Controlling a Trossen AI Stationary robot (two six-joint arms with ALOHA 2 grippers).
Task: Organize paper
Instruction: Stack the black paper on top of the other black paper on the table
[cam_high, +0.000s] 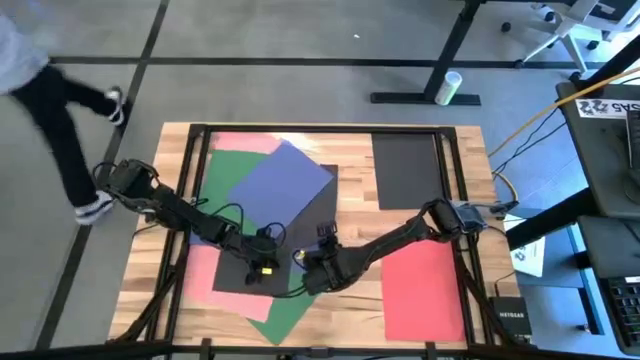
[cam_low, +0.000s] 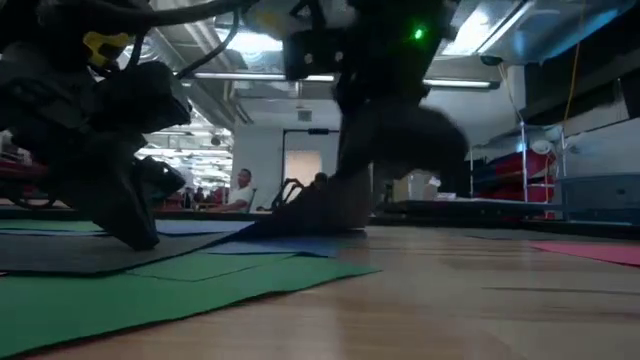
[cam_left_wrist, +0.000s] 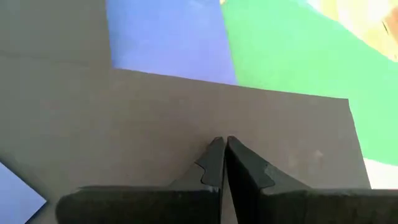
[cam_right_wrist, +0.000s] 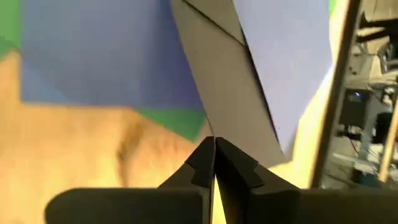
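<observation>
You have three black sheets (cam_high: 408, 168) on the desk (cam_high: 350, 318), two green (cam_high: 288, 312), two pink (cam_high: 246, 143), one red (cam_high: 422, 290), and at least one blue (cam_high: 278, 186). Two arms work, each with one hand.

My two arms crowd the overlapped paper (cam_high: 275, 195) mid-surface, left end effector (cam_high: 262, 264) near right end effector (cam_high: 318, 270); open wood (cam_high: 352, 165) lies between that pile and the far black sheet (cam_high: 408, 170).
</observation>
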